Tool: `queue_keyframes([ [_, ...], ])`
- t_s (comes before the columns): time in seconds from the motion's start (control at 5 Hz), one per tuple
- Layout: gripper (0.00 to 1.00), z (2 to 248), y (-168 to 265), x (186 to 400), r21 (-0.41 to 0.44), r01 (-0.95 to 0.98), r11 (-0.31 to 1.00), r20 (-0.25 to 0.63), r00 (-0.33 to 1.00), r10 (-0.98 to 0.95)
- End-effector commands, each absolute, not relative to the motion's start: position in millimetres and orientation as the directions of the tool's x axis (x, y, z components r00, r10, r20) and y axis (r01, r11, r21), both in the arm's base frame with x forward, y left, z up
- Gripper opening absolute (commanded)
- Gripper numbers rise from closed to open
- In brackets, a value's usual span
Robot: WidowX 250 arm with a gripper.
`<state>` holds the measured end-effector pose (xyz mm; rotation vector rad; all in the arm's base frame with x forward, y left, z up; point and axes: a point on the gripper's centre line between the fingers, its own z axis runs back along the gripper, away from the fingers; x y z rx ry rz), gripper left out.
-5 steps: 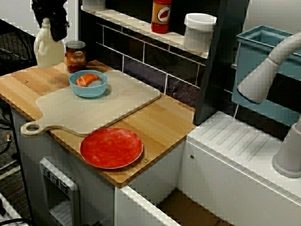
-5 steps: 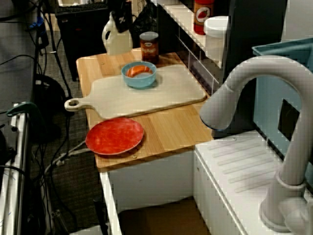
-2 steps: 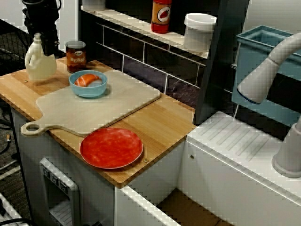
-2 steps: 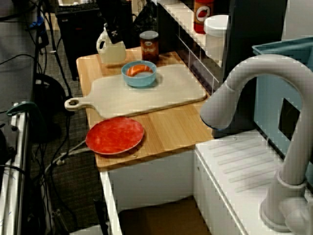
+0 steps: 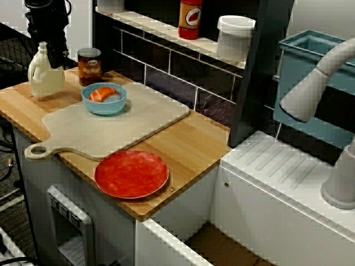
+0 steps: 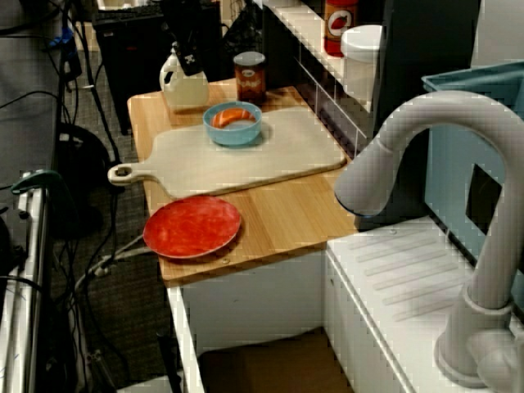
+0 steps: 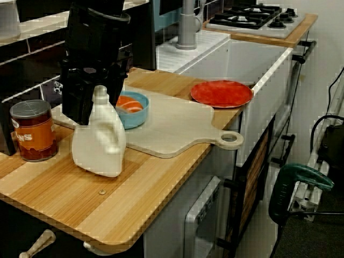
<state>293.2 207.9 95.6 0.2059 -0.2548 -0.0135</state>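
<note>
The white jug bottle (image 7: 99, 142) stands upright on the wooden counter (image 7: 123, 199) near its far corner, base flat on the boards. It sits just beside the tin can (image 7: 33, 130) but clear of it. Compared with a second ago, the bottle has shifted away from the can and toward the counter's outer edge. Over the last fraction of a second it has barely moved, so it now appears to rest on the counter rather than hang from the arm. The black end effector (image 7: 92, 110) stays low over the bottle's neck, its fingers standing either side of the cap in the view from the counter's end. Whether they press on the neck or have eased off cannot be told from any view, as dark housing masks the contact. Beyond the bottle lies the pale cutting board (image 7: 172, 129), carrying a blue bowl (image 7: 131, 109) with an orange item (image 5: 102, 93) inside. The red plate (image 7: 221, 93) lies further along, on the counter past the board. None of these has shifted.
</note>
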Motion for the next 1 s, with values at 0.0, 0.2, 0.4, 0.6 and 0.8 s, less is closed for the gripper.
queue_keyframes([
  [0.0, 1.0, 120, 212, 298, 0.238, -0.021, 0.971, 0.288, 0.956, -0.05],
  [0.2, 1.0, 123, 213, 299, 0.23, -0.017, 0.973, 0.288, 0.956, -0.051],
  [0.4, 1.0, 123, 213, 300, 0.227, -0.016, 0.974, 0.287, 0.956, -0.051],
  [0.6, 1.0, 124, 212, 300, 0.223, -0.02, 0.975, 0.282, 0.958, -0.045],
  [0.8, 1.0, 135, 206, 304, 0.194, -0.024, 0.981, 0.273, 0.961, -0.031],
])
